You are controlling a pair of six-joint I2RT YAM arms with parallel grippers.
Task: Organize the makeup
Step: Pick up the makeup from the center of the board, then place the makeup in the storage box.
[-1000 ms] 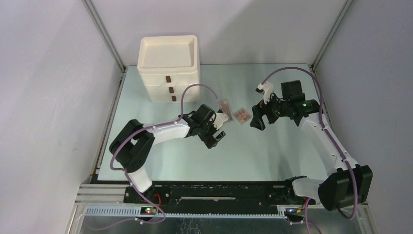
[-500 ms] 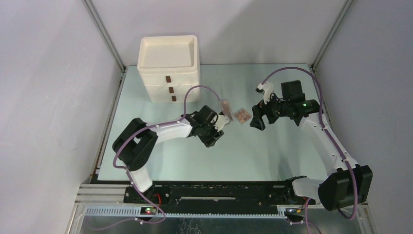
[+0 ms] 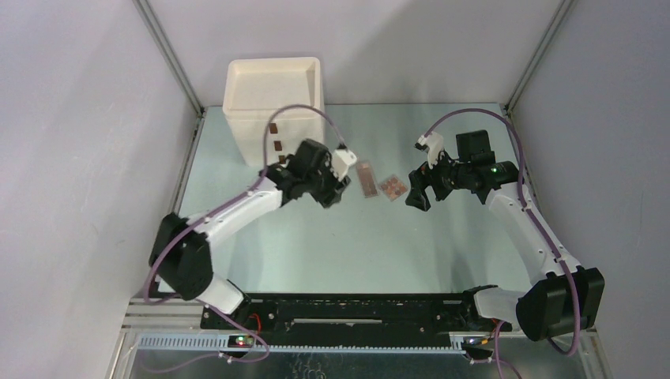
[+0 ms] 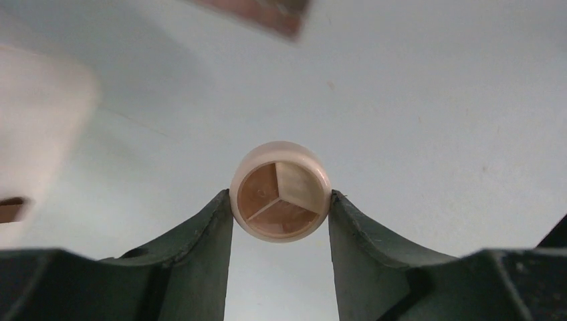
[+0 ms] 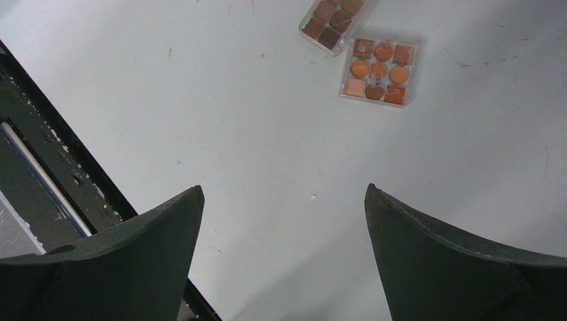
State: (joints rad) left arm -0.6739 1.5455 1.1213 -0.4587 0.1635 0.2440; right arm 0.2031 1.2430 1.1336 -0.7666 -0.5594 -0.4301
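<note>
- Gripping the round compact between its 2 fingers, the left gripper hangs over the table.
- Right gripper spread wide, holding nothing, near the square palette and the narrow palette.

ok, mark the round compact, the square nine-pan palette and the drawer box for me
round compact [image 4: 279, 192]: left wrist view, centre of its three-part face.
square nine-pan palette [image 5: 379, 70]: right wrist view, middle pan.
drawer box [image 3: 243, 126]: top external view, left part of its front wall.

Top looks down; wrists close (right shares square palette).
</note>
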